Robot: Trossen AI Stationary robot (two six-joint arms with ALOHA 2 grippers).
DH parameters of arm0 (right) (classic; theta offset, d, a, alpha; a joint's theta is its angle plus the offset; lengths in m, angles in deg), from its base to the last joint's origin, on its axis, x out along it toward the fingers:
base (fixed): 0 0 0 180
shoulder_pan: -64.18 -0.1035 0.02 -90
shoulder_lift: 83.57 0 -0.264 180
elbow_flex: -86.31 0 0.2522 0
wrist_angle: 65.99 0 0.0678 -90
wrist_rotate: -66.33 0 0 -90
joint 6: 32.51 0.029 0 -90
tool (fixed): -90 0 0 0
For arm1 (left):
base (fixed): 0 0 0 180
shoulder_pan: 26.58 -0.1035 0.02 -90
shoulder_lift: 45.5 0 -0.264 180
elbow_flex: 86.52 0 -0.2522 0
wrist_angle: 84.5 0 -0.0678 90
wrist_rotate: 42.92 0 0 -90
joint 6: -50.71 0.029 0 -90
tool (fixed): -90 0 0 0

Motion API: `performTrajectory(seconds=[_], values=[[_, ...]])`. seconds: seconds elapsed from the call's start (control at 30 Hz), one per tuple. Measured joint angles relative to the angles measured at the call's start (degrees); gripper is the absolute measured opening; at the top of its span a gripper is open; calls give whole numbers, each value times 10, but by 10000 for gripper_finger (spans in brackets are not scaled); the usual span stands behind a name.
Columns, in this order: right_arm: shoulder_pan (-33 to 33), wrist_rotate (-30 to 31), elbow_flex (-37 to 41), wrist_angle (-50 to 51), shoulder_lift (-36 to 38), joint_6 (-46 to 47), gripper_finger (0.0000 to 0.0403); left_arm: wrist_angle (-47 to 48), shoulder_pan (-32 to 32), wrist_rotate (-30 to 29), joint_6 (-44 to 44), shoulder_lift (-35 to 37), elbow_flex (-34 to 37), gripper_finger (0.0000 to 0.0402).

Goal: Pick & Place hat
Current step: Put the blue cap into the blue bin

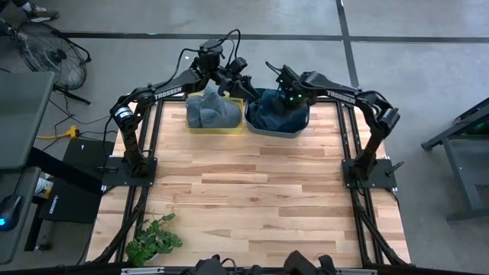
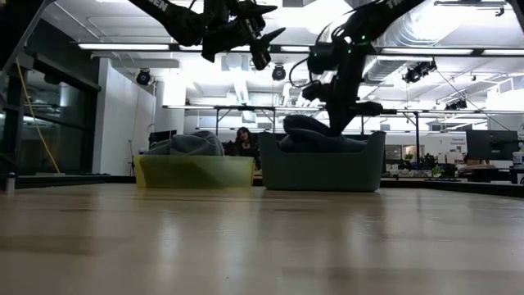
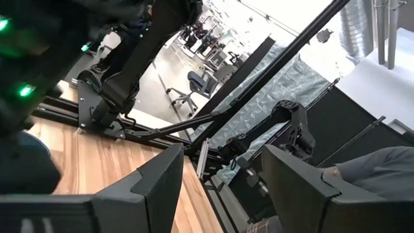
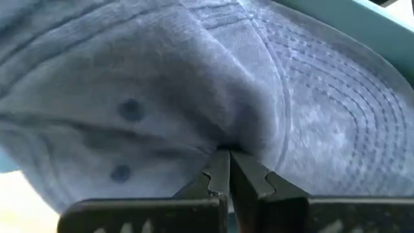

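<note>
The grey bin (image 1: 276,122) at the far edge of the table (image 1: 252,191) serves as the landmark. A blue hat (image 4: 213,84) lies piled in that bin, its stitched brim and eyelets plain in the right wrist view. The right end effector (image 4: 228,169) is down inside the bin with its fingers pressed together against a fold of the hat's cloth; it looks pinched on the fabric, though from so close I cannot be sure how much cloth sits between the tips. Just beside the grey bin stands a yellow bin (image 1: 215,116) heaped with grey hats (image 1: 212,109). The left end effector (image 2: 264,47) hangs high above the gap between the two bins, fingers partly apart and holding nothing.

The step in hand appears to be the pick: the grip on the blue hat is made, the lift not yet done. The next move calls for a straight rise clear of the grey bin's wall, then a carry towards wherever the hat belongs.
</note>
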Motion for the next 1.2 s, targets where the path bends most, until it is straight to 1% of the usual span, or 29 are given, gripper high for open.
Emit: performTrajectory(seconds=[0.2, 0.4, 0.67, 0.83, 1.2], values=[[0, 13, 0, -12, -49, 0, 0, 0, 0, 12, 4, 0, 0, 209], [0, 2, -1, -17, -98, 0, 0, 0, 0, 16, 4, 0, 0, 209], [0, -9, -7, -17, -112, -4, 0, 0, 0, 22, 4, 0, 0, 209], [-3, -4, -41, 17, -116, -10, 0, 0, 0, 28, 4, 0, 0, 209], [-12, 33, -153, 130, -116, -33, 0, 2, -2, 27, 0, 4, 1, 209]])
